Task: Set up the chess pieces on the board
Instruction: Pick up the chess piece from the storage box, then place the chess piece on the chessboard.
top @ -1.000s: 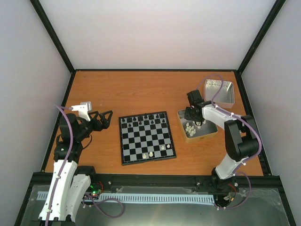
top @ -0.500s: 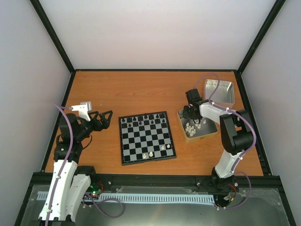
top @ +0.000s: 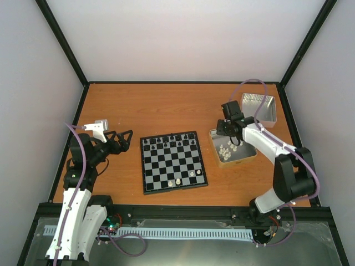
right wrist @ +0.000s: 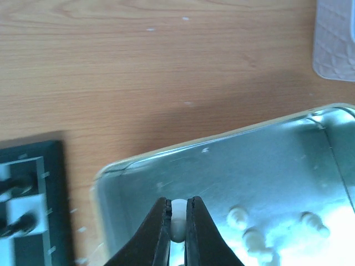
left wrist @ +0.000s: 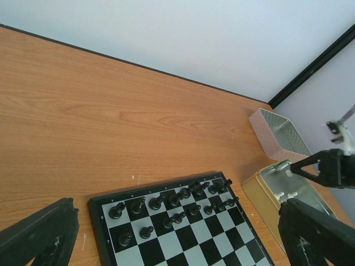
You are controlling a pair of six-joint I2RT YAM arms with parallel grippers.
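Note:
The board (top: 173,161) lies mid-table with black pieces on its far rows and four cream-white chess pieces (top: 191,174) near its front. It also shows in the left wrist view (left wrist: 183,227). More white pieces (top: 224,149) lie in the open gold-rimmed tin (top: 248,157). My right gripper (right wrist: 177,221) is shut on one white piece (right wrist: 178,217) and holds it over the tin's floor (right wrist: 260,166). Loose white pieces (right wrist: 252,235) lie beside it. My left gripper (top: 123,139) is open and empty, left of the board; its fingers (left wrist: 39,235) frame the view.
The tin's silver lid (top: 266,108) lies at the back right, also in the left wrist view (left wrist: 280,136). The right arm reaches over the tin. Black rails edge the table at the walls.
The right arm has swung its elbow out to the right and the gripper has risen slightly over the tin. The left arm has not moved.

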